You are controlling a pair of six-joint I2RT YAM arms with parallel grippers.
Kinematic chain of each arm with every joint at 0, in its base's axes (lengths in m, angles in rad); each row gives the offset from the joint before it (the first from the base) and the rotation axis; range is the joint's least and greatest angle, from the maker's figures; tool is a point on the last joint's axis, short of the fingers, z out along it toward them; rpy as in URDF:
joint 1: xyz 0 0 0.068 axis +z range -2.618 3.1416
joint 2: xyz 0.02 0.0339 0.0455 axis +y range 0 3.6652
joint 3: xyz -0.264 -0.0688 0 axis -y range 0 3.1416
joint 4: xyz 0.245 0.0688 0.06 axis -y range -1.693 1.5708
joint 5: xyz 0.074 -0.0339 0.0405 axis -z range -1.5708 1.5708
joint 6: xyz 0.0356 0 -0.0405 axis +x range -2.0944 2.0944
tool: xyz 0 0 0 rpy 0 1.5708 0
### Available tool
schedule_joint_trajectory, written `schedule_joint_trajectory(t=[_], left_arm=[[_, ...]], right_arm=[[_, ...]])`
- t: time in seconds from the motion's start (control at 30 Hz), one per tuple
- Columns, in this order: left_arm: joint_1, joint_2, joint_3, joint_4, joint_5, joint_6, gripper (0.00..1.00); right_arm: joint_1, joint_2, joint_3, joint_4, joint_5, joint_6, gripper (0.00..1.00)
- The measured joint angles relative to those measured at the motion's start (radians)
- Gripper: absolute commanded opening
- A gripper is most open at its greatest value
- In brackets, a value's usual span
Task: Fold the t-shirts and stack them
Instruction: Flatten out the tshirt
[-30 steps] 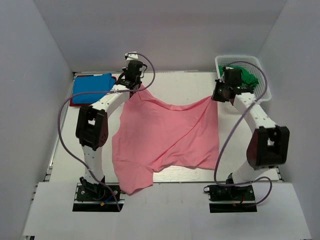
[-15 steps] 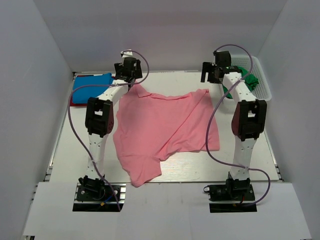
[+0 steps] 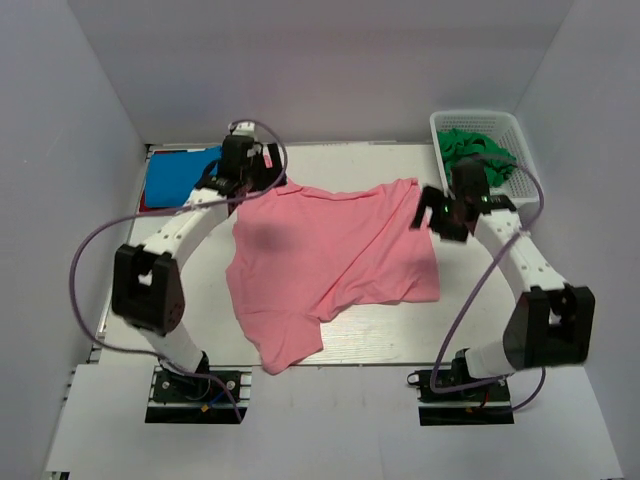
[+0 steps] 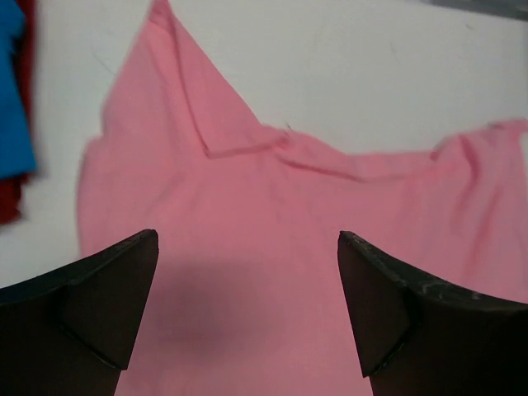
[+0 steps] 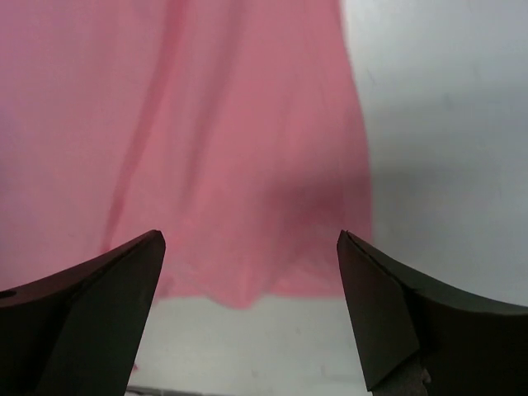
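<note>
**Garment.** The salmon pink short-sleeved cloth t-shirt [image 3: 330, 255] lies spread but creased on the white table [image 3: 480, 300]. No fold has been made yet.

**Left gripper** [image 4: 247, 239]. The jaws are spread wide with nothing between them. It hangs above the cloth. The collar lies ahead of the jaw tips and the shirt body lies below the gap.

**Right gripper** [image 5: 252, 238]. The jaws are likewise spread and empty, and it hovers over the shirt's side edge. Pink cloth fills the gap and runs past the left-hand jaw. Bare table shows beyond the right-hand jaw.

**Judgement.** The garment appears laid out so that each arm reaches an opposite edge. The open jaws suit a fresh grasp, either to smooth the cloth or to start a first fold.

**Other items.**
- A bright blue folded shirt [image 3: 180, 175] rests on a red one [image 4: 7, 198], outboard of the left jaws. This is apparently the stack.
- Dark green shirts [image 3: 478, 150] wait in the white lattice plastic basket [image 3: 533, 165], beyond the right jaws.
</note>
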Motion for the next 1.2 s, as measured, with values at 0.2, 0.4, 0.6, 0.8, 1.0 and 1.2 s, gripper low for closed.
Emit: schedule_joint_trajectory(t=[0.2,0.4,0.6,0.8,1.0,1.2], left_arm=[[-0.009,-0.219,-0.367,0.033,0.204,-0.125,0.99],[-0.03,-0.222,-0.556,0.006,0.304,-0.194,0.99],[-0.048,-0.222,-0.623,0.016,0.336,-0.231,0.99],[-0.048,-0.223,-0.674,0.037,0.323,-0.249,0.99],[-0.048,-0.223,-0.688,0.072,0.288,-0.288,0.99],[-0.048,-0.214,-0.686,0.089,0.258,-0.319,0.99]], right_arm=[[-0.066,-0.174,-0.365,-0.163,0.089,0.15,0.81],[-0.09,-0.221,-0.494,-0.156,0.116,0.215,0.61],[-0.091,-0.207,-0.562,-0.037,0.085,0.217,0.53],[-0.092,-0.154,-0.573,0.039,0.083,0.215,0.0],[-0.092,-0.176,-0.556,-0.005,0.122,0.211,0.0],[-0.095,-0.267,-0.395,-0.218,0.225,0.204,0.0]])
